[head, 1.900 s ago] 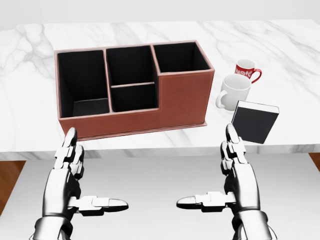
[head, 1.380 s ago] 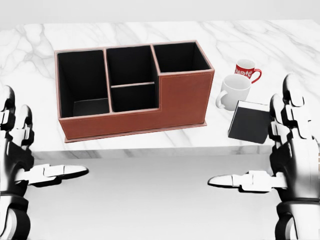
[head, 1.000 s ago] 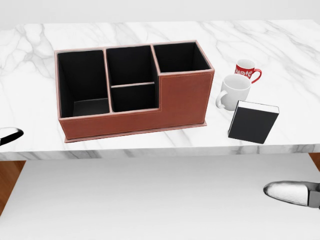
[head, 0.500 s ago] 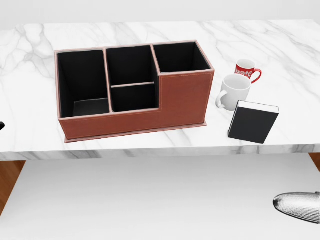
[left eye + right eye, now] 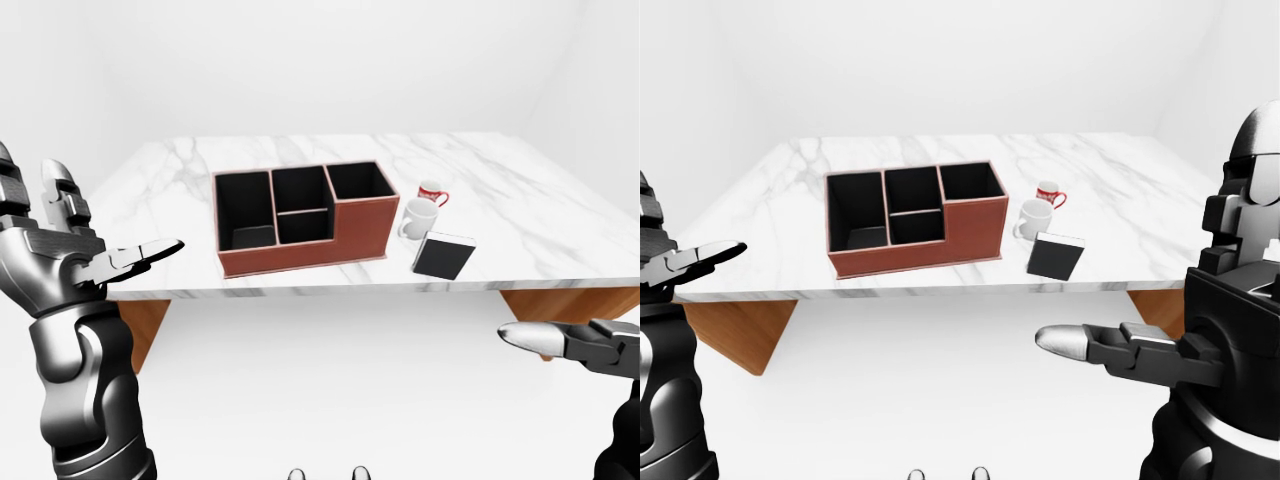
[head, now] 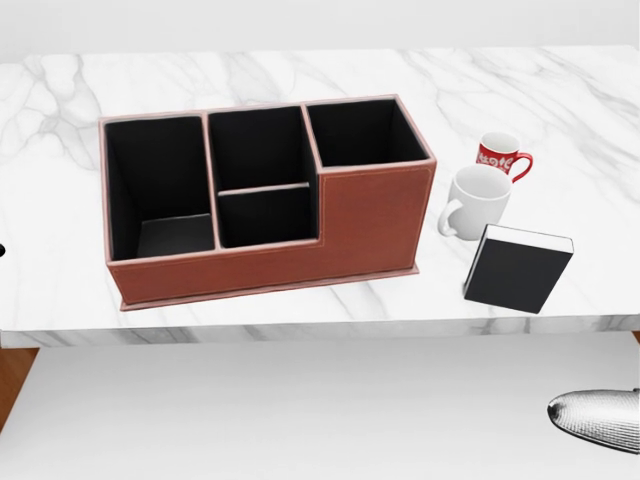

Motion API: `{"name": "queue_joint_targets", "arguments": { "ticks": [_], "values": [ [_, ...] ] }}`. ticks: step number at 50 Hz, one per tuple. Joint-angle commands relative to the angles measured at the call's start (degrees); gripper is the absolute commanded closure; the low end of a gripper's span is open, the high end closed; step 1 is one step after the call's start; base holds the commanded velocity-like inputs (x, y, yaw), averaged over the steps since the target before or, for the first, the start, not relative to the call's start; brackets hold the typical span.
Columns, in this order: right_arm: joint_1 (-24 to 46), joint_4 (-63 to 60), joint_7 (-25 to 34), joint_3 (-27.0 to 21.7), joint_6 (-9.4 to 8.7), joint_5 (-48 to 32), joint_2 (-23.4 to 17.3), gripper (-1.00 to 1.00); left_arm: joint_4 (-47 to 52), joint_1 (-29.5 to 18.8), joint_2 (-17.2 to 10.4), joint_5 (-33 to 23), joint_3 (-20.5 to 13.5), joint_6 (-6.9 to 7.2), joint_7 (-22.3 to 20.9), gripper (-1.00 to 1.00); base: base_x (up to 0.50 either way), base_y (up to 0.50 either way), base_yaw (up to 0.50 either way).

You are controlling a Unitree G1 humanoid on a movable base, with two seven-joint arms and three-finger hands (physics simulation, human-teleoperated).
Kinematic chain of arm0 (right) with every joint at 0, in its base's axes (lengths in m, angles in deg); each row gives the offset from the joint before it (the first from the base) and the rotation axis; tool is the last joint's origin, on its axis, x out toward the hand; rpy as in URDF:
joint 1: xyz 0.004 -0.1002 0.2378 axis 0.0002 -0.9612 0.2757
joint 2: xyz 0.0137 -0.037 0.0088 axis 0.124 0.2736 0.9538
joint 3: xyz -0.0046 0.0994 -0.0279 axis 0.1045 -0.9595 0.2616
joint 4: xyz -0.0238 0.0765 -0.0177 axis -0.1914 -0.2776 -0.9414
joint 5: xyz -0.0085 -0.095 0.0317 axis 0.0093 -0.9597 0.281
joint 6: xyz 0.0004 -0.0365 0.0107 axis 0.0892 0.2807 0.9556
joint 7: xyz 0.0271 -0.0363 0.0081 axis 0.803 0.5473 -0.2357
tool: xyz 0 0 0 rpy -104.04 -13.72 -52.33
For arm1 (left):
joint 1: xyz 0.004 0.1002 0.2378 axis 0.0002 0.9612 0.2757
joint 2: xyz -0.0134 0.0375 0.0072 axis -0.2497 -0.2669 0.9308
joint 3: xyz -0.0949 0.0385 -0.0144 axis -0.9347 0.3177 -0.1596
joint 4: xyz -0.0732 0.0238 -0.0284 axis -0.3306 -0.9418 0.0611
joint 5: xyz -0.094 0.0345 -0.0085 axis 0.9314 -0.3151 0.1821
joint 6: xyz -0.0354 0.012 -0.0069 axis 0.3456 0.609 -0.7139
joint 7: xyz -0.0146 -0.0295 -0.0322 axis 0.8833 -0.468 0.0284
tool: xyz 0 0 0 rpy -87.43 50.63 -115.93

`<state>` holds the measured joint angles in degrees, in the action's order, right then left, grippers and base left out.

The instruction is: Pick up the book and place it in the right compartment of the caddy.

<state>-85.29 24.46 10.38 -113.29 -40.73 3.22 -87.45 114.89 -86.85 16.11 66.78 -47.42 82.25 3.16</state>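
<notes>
The book, black with white page edges, stands tilted on the marble table, just right of the caddy. The caddy is brown outside and black inside, and its right compartment holds nothing. My left hand is open with its fingers spread, raised at the left of the left-eye view, off the table's left end. My right hand is open at the right of the right-eye view, above table height and short of the book. In the head view only its thumb tip shows.
A white mug and a red mug stand close above the book in the head view. The table's near edge runs across the view, with white floor below it. Brown table supports show under the top.
</notes>
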Motion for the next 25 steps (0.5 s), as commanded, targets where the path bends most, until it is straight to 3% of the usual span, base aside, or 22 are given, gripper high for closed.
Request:
{"name": "queue_joint_targets", "arguments": {
  "ticks": [1,25],
  "values": [
    [-0.12,-0.03,-0.59,0.33,0.0,0.67,-0.39,-1.0,-0.34,0.0,0.05,-0.04,0.06,0.0,0.0,-1.0,0.23,0.0,0.0],
    [-0.44,-0.03,-2.68,0.57,0.0,3.66,-2.14,-1.0,0.48,0.13,0.18,-0.22,0.11,0.0,0.22,-1.0,0.23,0.0,0.0]
  ]
}}
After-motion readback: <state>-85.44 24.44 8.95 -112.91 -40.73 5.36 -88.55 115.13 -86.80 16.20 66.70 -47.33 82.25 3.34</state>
